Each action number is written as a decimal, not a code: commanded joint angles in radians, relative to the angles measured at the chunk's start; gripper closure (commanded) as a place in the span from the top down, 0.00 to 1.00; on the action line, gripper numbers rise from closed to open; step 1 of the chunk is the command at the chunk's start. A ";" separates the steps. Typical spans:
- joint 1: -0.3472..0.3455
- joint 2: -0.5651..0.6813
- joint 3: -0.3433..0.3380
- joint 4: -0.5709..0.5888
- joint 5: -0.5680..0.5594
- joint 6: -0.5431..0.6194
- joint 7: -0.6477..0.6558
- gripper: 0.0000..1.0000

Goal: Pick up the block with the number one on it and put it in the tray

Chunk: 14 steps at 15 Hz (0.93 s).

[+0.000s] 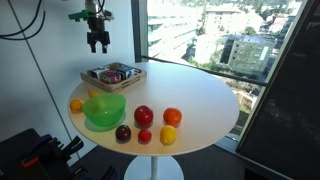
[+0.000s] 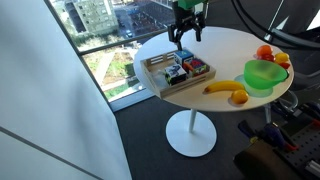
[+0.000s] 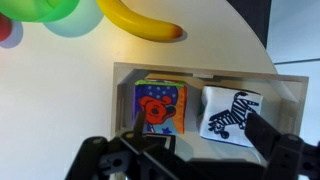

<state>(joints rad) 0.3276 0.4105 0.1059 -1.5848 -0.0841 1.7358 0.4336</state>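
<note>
The light-wood tray (image 1: 116, 87) (image 2: 158, 84) stands near the table's edge and holds several soft cubes. In the wrist view the tray (image 3: 196, 74) holds a colourful cube with a red bear (image 3: 160, 107) and a white cube with a zebra (image 3: 232, 113). In an exterior view a dark block with a pale face (image 2: 176, 74) lies in the tray; I cannot read a number on it. My gripper (image 1: 97, 43) (image 2: 186, 33) (image 3: 200, 135) hangs open and empty above the tray, with its fingers over the two cubes.
A green bowl (image 1: 104, 110) (image 2: 262, 74) stands on the round white table (image 1: 200, 95). A banana (image 2: 228, 91) (image 3: 140, 18) lies between the bowl and the tray. A red apple (image 1: 143, 115), oranges (image 1: 173, 117) and other fruit lie near the bowl. Windows are close behind.
</note>
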 commanded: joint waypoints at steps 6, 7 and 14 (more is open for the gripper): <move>-0.043 -0.130 0.017 -0.099 0.032 -0.080 -0.046 1.00; -0.045 -0.140 0.019 -0.105 0.038 -0.088 -0.050 1.00; -0.054 -0.219 0.030 -0.132 0.072 -0.171 -0.070 1.00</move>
<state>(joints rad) 0.2966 0.2508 0.1182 -1.6807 -0.0369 1.5962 0.3872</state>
